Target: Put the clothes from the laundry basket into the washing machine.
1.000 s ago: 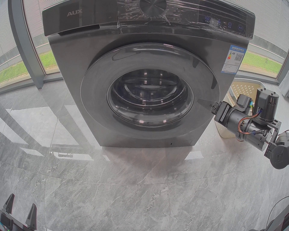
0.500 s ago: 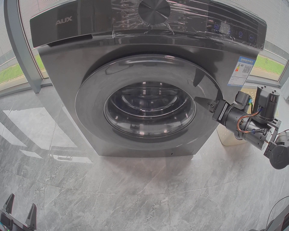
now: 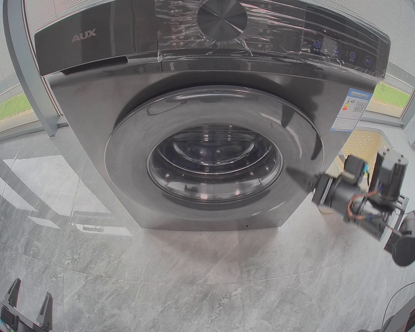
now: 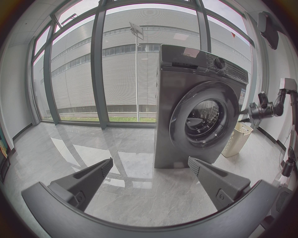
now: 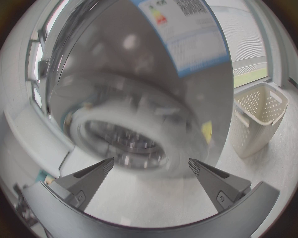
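The grey washing machine (image 3: 207,108) stands on a pale stone floor (image 3: 194,268) in front of tall windows (image 4: 121,68). Its round door (image 3: 129,142) faces the head camera and looks shut against the front panel. Taking the door's glass centre as the middle of a dial in the head view, the right gripper (image 3: 296,175) sits at about 3 o'clock, right at the door's outer rim. It is blurred there, so whether it touches the rim cannot be told. In the right wrist view its two fingers (image 5: 93,176) are spread wide with nothing between them, and the curved, shiny door is close in front. The cream laundry basket (image 3: 363,145) stands upright on the floor at about 3 o'clock, just beside the machine's right side and behind the right arm. Its perforated walls show, but whether clothes lie inside cannot be told. A knob (image 3: 221,17) sits at 12 o'clock on the control panel, and a sticker (image 3: 354,108) at about 2 o'clock. The left gripper (image 3: 32,288) is low at about 8 o'clock, well away from the machine, fingers parted and empty.
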### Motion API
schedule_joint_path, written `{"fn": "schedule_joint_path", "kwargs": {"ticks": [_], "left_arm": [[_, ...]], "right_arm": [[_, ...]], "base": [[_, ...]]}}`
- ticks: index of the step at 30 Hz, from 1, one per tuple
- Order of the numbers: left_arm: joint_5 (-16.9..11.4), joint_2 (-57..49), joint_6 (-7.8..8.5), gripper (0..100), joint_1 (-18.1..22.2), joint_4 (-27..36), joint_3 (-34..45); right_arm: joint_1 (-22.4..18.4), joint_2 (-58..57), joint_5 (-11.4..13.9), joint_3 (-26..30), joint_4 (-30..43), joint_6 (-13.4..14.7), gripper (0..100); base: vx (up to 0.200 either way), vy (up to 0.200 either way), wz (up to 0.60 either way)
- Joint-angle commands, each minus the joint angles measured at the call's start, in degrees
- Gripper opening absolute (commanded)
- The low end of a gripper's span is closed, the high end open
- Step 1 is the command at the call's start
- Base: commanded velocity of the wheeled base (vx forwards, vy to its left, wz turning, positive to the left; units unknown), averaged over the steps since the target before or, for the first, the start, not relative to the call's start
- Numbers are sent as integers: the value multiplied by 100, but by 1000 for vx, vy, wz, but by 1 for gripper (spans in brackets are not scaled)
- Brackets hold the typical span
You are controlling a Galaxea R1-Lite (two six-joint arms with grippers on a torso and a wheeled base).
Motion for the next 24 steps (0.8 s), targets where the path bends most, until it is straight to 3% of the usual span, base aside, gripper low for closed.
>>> {"fn": "schedule_joint_path", "kwargs": {"ticks": [1,5,9,12,13,15,19,24], "left_arm": [[1,-55,-11,100,1,-6,92],[1,-55,-11,100,1,-6,92],[1,-55,-11,100,1,-6,92],[1,-46,-11,100,1,-6,92],[1,-55,-11,100,1,-6,92],[1,-55,-11,100,1,-6,92],[-8,-55,-11,100,1,-6,92],[-8,-55,-11,100,1,-6,92]], "right_arm": [[931,-1075,661,2496,-306,-1083,100],[922,-2104,723,3437,-727,-1267,100],[659,-3572,776,3437,-77,-1399,100],[-203,-4688,820,3437,688,-1751,100],[-326,-4863,820,3437,837,-1768,100],[-1117,-5953,828,3437,1690,-1803,100],[-2127,-7368,864,3349,3052,-1821,100],[-2418,-8502,1198,3322,3957,-1882,100]], "base": [[0,0,0],[0,0,0],[0,0,0],[0,0,0],[0,0,0],[0,0,0],[0,0,0],[0,0,0]]}}
